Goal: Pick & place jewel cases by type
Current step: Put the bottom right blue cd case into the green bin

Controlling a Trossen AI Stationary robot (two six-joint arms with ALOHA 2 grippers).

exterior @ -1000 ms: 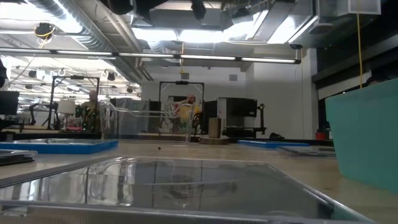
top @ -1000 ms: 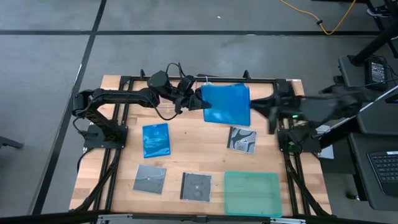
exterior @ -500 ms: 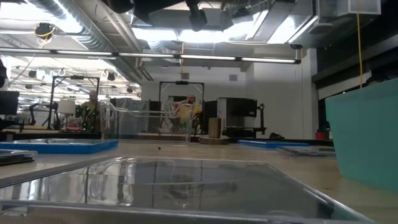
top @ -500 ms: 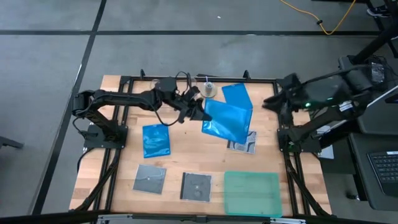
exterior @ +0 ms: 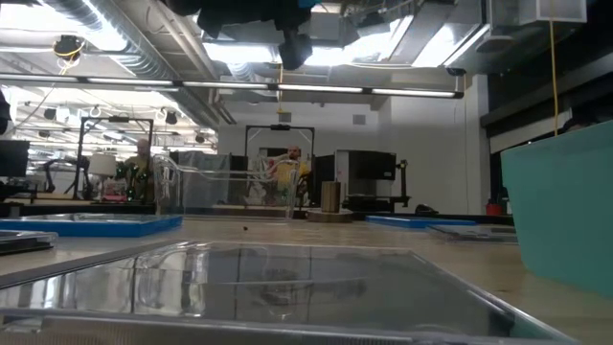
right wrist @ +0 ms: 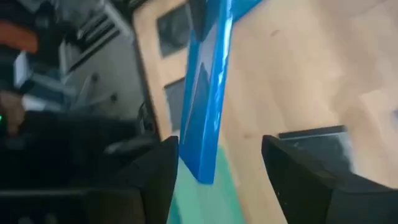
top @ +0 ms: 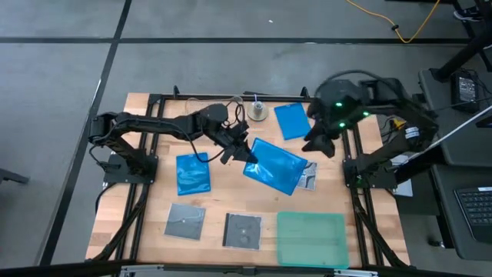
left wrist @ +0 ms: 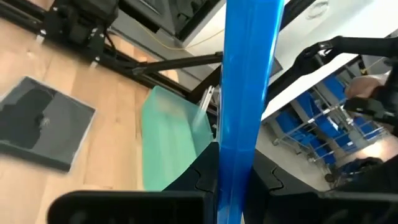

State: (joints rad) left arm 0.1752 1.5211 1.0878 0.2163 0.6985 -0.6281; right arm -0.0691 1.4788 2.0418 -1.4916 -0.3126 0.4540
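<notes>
Here, left claw [top: 244,150] clamped on a blue case [top: 275,165], held above the middle of the desk [top: 146,223].
The case partly covered a grey case [top: 309,178]. A second blue case [top: 193,173] lay at the left, a third [top: 291,121] at the far edge. Two grey cases [top: 185,221] [top: 242,230] lay along the near edge beside the green tray [top: 311,239]. Right claw [top: 317,141] hung just beside the held case, fingers spread, holding nothing.

table [top: 223,201]: pale matt wood | blue jewel case [top: 275,164]: glossy plastic | tray [top: 311,238]: translucent teal plastic
</notes>
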